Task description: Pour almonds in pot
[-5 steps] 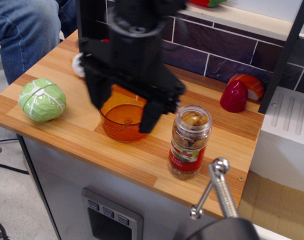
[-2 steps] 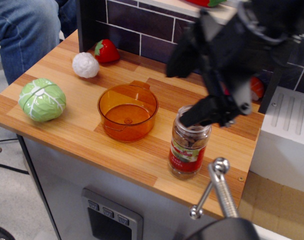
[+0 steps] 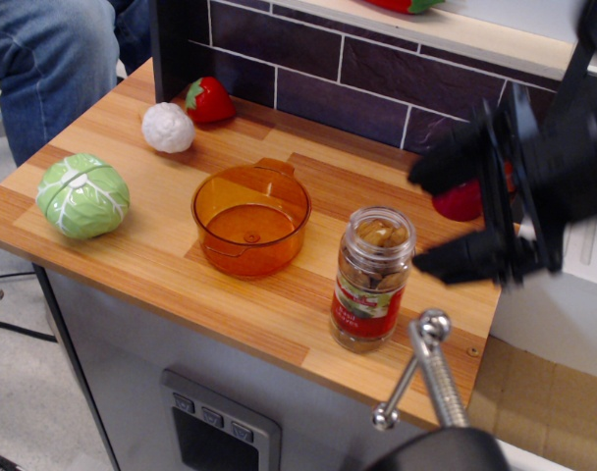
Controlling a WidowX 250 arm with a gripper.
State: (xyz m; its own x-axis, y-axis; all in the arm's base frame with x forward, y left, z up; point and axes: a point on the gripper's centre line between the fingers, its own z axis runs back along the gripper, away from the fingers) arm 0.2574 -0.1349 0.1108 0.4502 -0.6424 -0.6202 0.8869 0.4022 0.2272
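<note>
The almonds show through a clear jar (image 3: 371, 280) with a red and green label, standing upright and open near the counter's front right. The orange translucent pot (image 3: 251, 218) sits empty to the jar's left, handle tab at the back. My black gripper (image 3: 438, 218) is at the right, turned on its side with its fingers pointing left toward the jar. It is open and empty, just right of the jar's top and apart from it.
A green cabbage (image 3: 82, 195) lies at the left. A white ball (image 3: 168, 127) and a strawberry (image 3: 209, 99) sit at the back by the brick wall. A red object (image 3: 460, 201) is behind my gripper. A metal handle (image 3: 426, 368) is in front. A person's leg (image 3: 43, 59) is at the far left.
My gripper has swung from over the pot across to the right of the jar and turned sideways. The jar and the pot have not moved.
</note>
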